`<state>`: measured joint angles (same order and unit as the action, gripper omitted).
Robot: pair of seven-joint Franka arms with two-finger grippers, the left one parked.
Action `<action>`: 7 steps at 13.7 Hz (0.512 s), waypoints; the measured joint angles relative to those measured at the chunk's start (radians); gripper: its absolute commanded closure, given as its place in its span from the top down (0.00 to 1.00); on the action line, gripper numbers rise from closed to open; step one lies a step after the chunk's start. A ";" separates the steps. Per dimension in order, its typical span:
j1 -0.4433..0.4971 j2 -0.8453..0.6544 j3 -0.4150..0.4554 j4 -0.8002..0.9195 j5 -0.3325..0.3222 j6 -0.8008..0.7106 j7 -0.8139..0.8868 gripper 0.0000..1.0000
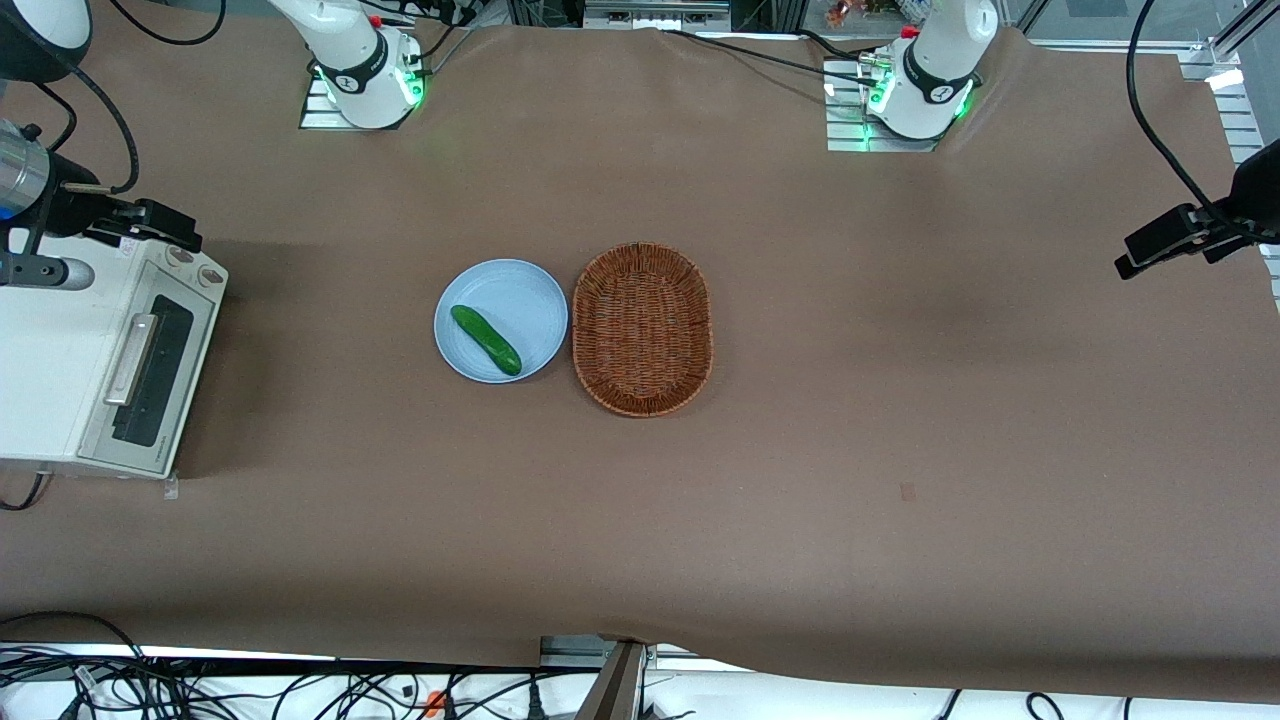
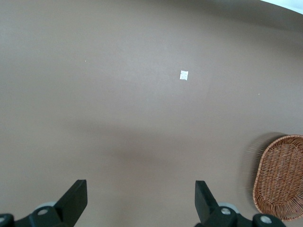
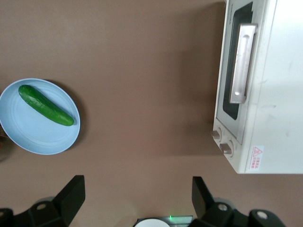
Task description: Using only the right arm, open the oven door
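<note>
The cream-white toaster oven stands at the working arm's end of the table. Its oven door [image 1: 150,372] is shut, with a dark glass window and a silver bar handle [image 1: 132,358]. The right arm's black gripper [image 1: 160,226] hangs in the air above the oven's knob end, farther from the front camera than the handle and touching nothing. In the right wrist view the gripper [image 3: 137,194] is open and empty, its fingers [image 3: 71,193] spread wide over bare table. The door [image 3: 229,71], its handle [image 3: 242,64] and the two knobs [image 3: 222,142] also show there.
A light blue plate [image 1: 522,293] with a green cucumber [image 1: 486,340] sits mid-table, beside a brown wicker basket [image 1: 600,340]. The plate [image 3: 28,132] and cucumber [image 3: 46,105] show in the right wrist view. The basket [image 2: 281,177] shows in the left wrist view.
</note>
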<state>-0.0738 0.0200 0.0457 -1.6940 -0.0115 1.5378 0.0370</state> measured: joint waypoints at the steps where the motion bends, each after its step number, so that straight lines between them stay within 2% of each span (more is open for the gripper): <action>1: 0.000 0.003 0.000 0.000 0.000 -0.008 0.000 1.00; 6: 0.000 0.025 0.000 0.001 0.000 -0.011 -0.001 1.00; 7: 0.001 0.026 0.001 0.001 0.000 -0.011 -0.002 0.97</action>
<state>-0.0726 0.0461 0.0466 -1.6926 -0.0116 1.5270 0.0348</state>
